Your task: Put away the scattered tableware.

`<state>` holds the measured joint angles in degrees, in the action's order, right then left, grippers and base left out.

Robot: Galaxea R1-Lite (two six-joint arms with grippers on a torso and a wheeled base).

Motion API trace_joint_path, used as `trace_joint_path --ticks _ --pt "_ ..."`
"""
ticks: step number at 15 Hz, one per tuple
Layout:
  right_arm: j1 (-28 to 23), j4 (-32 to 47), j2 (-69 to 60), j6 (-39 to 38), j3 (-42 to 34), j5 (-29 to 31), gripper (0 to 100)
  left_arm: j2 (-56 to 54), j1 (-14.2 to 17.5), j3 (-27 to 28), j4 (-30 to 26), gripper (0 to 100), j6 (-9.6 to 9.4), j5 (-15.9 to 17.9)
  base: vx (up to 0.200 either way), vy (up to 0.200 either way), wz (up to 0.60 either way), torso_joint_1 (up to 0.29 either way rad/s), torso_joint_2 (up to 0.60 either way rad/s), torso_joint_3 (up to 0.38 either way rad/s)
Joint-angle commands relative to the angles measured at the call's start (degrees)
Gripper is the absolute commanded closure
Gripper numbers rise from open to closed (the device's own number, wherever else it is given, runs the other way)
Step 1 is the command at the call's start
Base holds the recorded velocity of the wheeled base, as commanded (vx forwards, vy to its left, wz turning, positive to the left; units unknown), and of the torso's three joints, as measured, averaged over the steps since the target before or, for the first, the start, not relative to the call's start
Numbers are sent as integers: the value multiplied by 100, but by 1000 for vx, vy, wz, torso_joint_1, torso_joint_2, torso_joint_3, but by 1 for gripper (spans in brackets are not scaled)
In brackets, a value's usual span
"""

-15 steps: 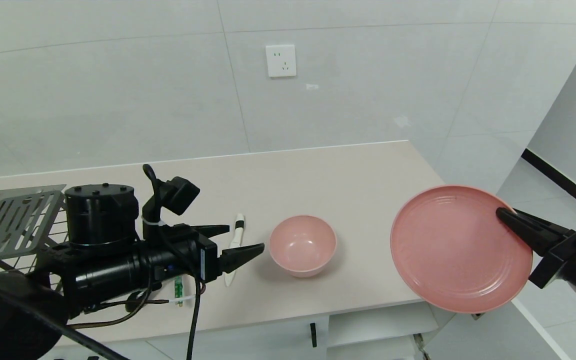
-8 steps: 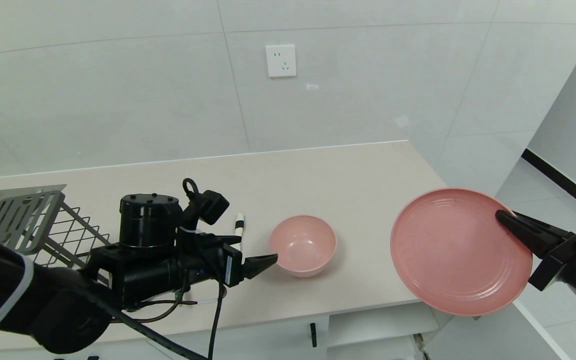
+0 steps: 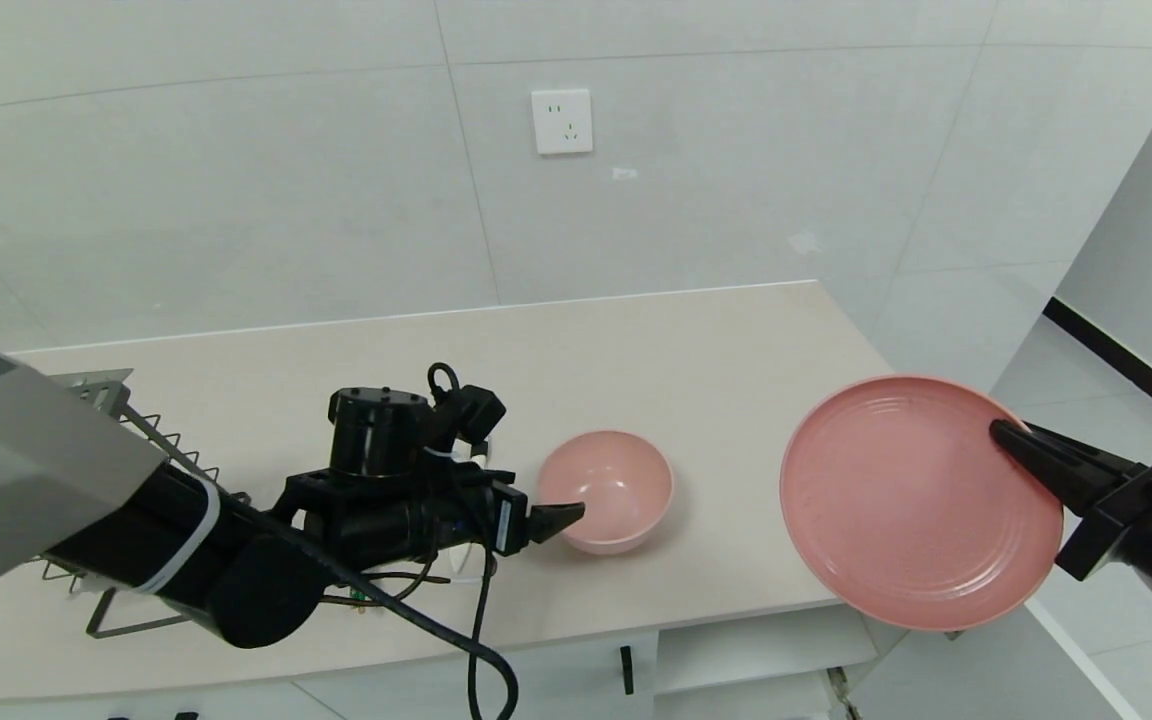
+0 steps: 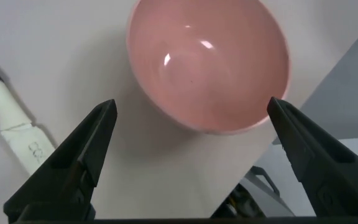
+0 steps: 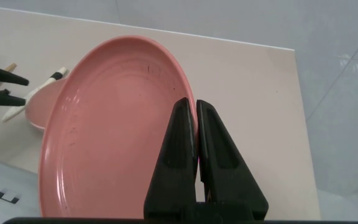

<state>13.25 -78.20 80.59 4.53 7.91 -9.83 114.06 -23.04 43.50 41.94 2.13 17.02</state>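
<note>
A pink bowl (image 3: 608,488) stands upright on the beige counter (image 3: 716,370). My left gripper (image 3: 558,514) is open at the bowl's left side, low over the counter. From the left wrist the bowl (image 4: 210,62) sits just beyond the two spread fingers, between the tips of the left gripper (image 4: 191,107). A pink plate (image 3: 921,500) hangs tilted in the air past the counter's right end. My right gripper (image 3: 1008,436) is shut on the plate's rim, and the right wrist view shows that right gripper (image 5: 196,112) pinching the plate (image 5: 110,143).
A white-handled utensil (image 4: 10,118) lies on the counter left of the bowl, under my left arm. A metal wire dish rack (image 3: 111,400) stands at the counter's far left. The counter ends well to the right of the bowl. A wall socket (image 3: 562,121) is behind.
My left arm has moved right along the counter, bringing its open gripper from the white utensil up to the bowl. The right arm and the plate have stayed put.
</note>
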Motion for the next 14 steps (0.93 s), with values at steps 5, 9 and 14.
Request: trace_joint_path --ticks 5,9,14 --pt "2 -20 0 4 26 -2 100 662 1 528 95 0 24 -85 0 0 0 0 0 0" --pt "2 -28 0 4 26 -2 100 934 10 739 333 0 156 -208 0 0 0 0 0 0" --pt "2 -28 -8 4 44 -2 100 1005 1 616 368 0 165 -199 0 0 0 0 0 0"
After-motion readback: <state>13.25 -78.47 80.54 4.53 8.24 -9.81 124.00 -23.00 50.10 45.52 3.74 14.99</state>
